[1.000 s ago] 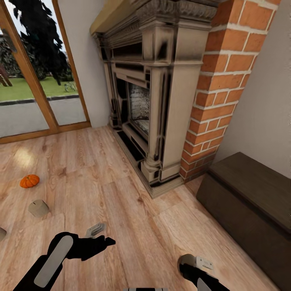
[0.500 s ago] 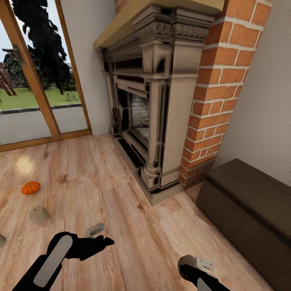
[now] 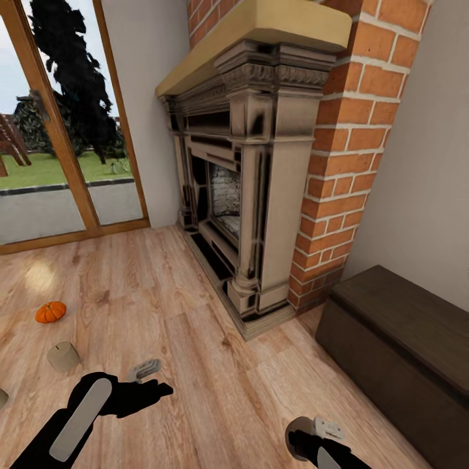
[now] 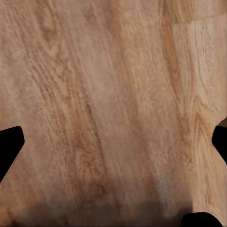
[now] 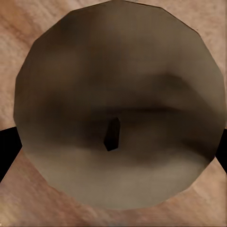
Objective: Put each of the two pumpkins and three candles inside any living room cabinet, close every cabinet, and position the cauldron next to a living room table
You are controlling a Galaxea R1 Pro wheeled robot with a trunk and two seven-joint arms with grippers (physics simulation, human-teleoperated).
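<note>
Your right gripper [image 5: 113, 142] has its jaws closed on a stubby tan-brown candle with a flat top and a small dark wick [image 5: 118, 109]; the dark fingertips sit against its two sides in the right wrist view, and in the head view the candle [image 3: 301, 428] rides at the end of that arm, low at the near right. Your left gripper [image 4: 113, 146] hangs with its jaws wide and nothing between them, only the pale wood-plank floor [image 4: 104, 94] beneath.

By the look of things you are early in the job: one candle is in hand, none stowed that you can see. A second tan candle [image 3: 63, 356] stands on the floor at the near left, and a small ribbed orange pumpkin [image 3: 50, 312] lies just beyond it, both well apart from the long, low, dark brown wooden cabinet [image 3: 404, 339] at the right, beside the brick-and-stone fireplace [image 3: 260, 189]. A sliver at the far left edge may be another candle; you cannot tell.

The cabinet's visible front looks shut, so nothing of its contents can be told. It will likely need opening before the held candle goes in.
</note>
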